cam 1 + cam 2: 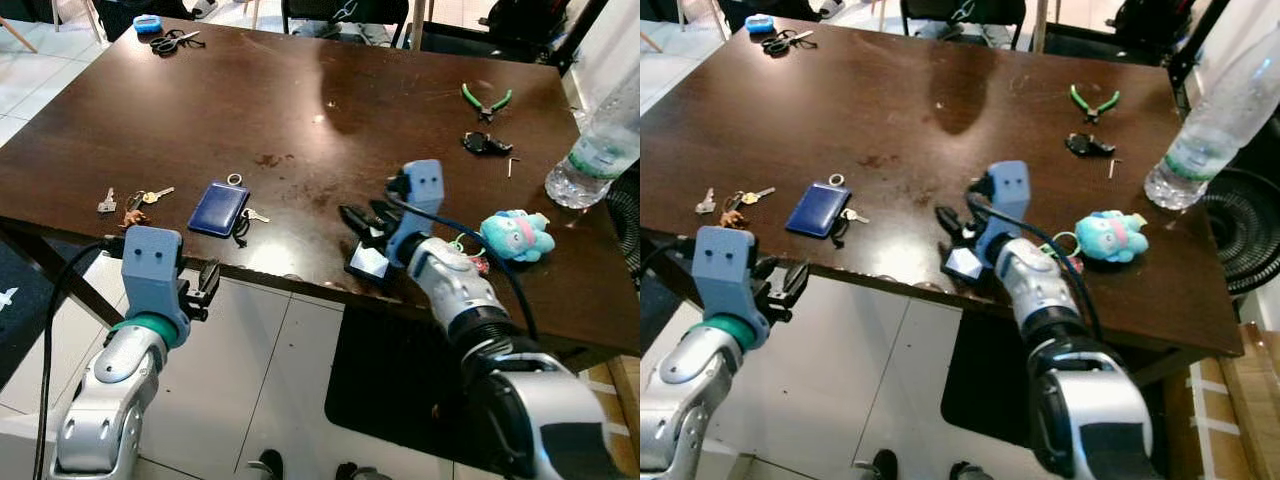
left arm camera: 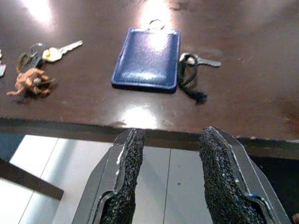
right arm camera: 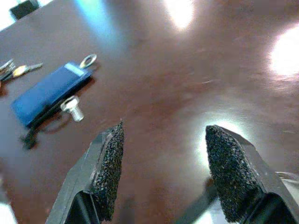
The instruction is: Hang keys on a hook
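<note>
A blue key pouch (image 1: 220, 208) with a metal ring lies near the front edge of the dark wooden table (image 1: 300, 110). A silver key (image 1: 253, 215) on a black cord rests against its right side. Further left lies a bunch of keys (image 1: 143, 197) with a brown tassel, and a small separate key (image 1: 106, 204). My left gripper (image 1: 207, 279) hangs open just off the table edge, in front of the pouch (image 2: 147, 58). My right gripper (image 1: 362, 221) is open low over the tabletop, to the right of the pouch (image 3: 49, 91), with nothing between its fingers.
Beside my right wrist lies a teal plush toy (image 1: 516, 236). A water bottle (image 1: 598, 150) stands at the right edge, with green pliers (image 1: 486, 100) and a black object (image 1: 486, 144) nearby. Scissors (image 1: 175, 41) lie at the far left corner. A fan (image 1: 1243, 232) stands right of the table.
</note>
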Motion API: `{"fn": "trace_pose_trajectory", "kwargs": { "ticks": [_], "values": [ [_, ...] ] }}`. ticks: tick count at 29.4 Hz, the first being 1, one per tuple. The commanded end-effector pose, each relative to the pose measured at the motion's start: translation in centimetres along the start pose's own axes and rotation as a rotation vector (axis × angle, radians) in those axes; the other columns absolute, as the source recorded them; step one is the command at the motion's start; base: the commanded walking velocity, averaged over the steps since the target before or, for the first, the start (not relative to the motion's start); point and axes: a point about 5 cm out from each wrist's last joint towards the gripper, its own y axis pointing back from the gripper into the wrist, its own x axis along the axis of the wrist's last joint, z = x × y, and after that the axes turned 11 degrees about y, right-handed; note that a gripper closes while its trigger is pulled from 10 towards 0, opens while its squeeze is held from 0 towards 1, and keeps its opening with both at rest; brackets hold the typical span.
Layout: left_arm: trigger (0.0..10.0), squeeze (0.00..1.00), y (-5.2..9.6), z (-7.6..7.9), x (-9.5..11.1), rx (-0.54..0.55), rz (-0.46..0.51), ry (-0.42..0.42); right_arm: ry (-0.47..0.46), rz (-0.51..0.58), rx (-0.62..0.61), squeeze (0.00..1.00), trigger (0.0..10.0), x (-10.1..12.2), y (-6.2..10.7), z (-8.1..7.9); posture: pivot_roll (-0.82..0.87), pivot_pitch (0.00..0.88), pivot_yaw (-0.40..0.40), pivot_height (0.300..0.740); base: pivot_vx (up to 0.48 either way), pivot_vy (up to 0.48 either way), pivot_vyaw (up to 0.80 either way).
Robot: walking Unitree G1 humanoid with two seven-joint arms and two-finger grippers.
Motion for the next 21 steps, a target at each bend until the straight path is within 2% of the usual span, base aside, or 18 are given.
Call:
{"fn": "trace_pose_trajectory", "kwargs": {
  "ticks": [1,2,11,12,13,14,15,16,17,21],
  "values": [
    [10.0,0.00,0.1,-0.3,-0.7,0.012,-0.028,-0.008,0.028,-0.054,0.038,0.00,10.0,-1.4,0.3,-0.7,0.00,0.164,0.082,0.740,0.000,0.000,0.00],
    [10.0,0.00,0.1,-0.2,-0.7,0.012,-0.029,-0.008,0.057,-0.077,0.049,0.00,10.0,-1.9,0.4,-0.9,0.00,0.165,0.082,0.740,0.000,0.000,0.00],
    [10.0,0.00,0.1,-0.2,-0.8,0.011,-0.029,-0.007,0.075,-0.104,0.026,0.00,10.0,-2.4,1.0,0.0,0.00,0.164,0.081,0.740,0.000,0.000,0.00],
    [10.0,0.00,0.1,-0.2,-0.8,0.011,-0.029,-0.007,0.077,-0.115,-0.037,0.00,10.0,-2.3,1.7,1.7,-0.01,0.164,0.081,0.740,0.000,0.000,0.00],
    [10.0,0.00,0.1,-0.2,-0.8,0.011,-0.029,-0.007,0.077,-0.115,-0.037,0.00,10.0,-2.3,1.7,1.7,-0.01,0.164,0.081,0.740,0.000,0.000,0.00],
    [10.0,0.00,0.1,-0.2,-0.8,0.010,-0.030,-0.006,0.082,-0.123,-0.101,0.00,10.0,-2.0,2.6,3.7,-0.01,0.163,0.083,0.740,0.000,0.000,0.00],
    [10.0,0.00,0.1,-0.2,-0.8,0.010,-0.030,-0.006,0.082,-0.123,-0.101,0.00,10.0,-2.0,2.6,3.7,-0.01,0.163,0.083,0.740,0.000,0.000,0.00],
    [10.0,0.00,0.0,-0.2,-0.9,0.008,-0.031,-0.007,0.103,-0.130,-0.189,0.00,10.0,-1.3,4.3,6.6,-0.01,0.163,0.083,0.740,0.000,0.000,0.00],
    [10.0,0.00,0.0,-0.2,-0.9,0.008,-0.032,-0.007,0.110,-0.131,-0.204,0.00,10.0,-1.2,4.7,7.2,-0.02,0.163,0.086,0.740,0.000,0.000,0.00],
    [10.0,0.00,0.0,-0.2,-0.9,0.006,-0.034,-0.008,0.115,-0.137,-0.187,0.00,10.0,-1.3,5.0,7.2,-0.02,0.163,0.087,0.740,0.000,0.000,0.00]
  ]
}}
